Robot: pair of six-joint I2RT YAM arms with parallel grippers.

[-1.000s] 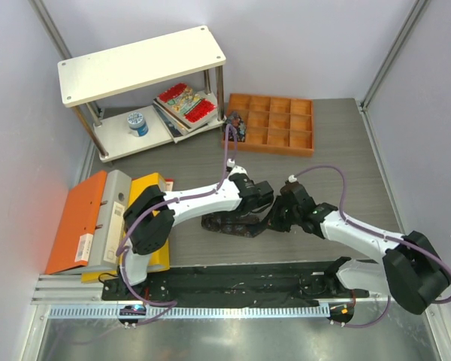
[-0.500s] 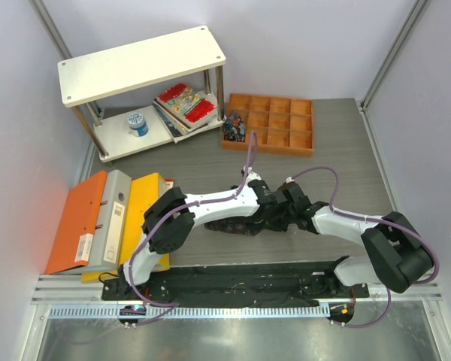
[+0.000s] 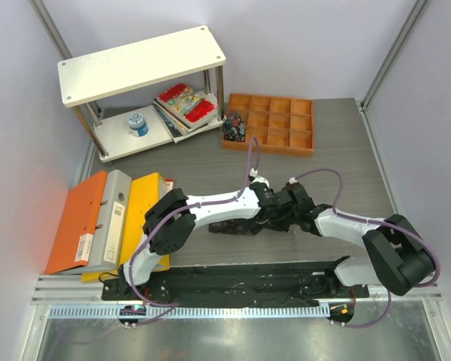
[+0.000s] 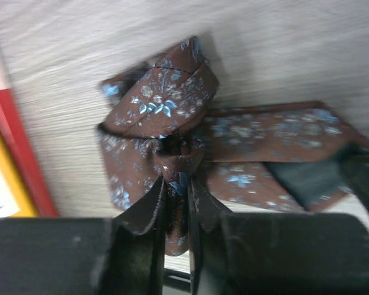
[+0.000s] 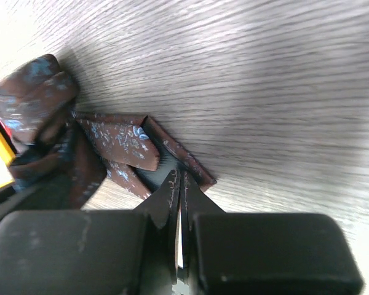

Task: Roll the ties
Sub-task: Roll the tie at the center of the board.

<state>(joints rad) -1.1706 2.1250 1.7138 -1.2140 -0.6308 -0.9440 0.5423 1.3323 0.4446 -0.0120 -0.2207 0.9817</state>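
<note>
Dark brown tie (image 4: 166, 104) with pale blue flower pattern; grey wood-grain table (image 4: 295, 49).

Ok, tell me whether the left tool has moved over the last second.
Yes. The left tool, shut on the tie, has shifted right, away from the yellow binder.

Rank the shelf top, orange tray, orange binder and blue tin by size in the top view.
Largest to smallest: shelf top, though it is raised nearer the camera; orange tray; orange binder, close to the tray; blue tin.

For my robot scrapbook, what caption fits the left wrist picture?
Left gripper pinches a bunched brown tie with blue flowers on the table.
</note>
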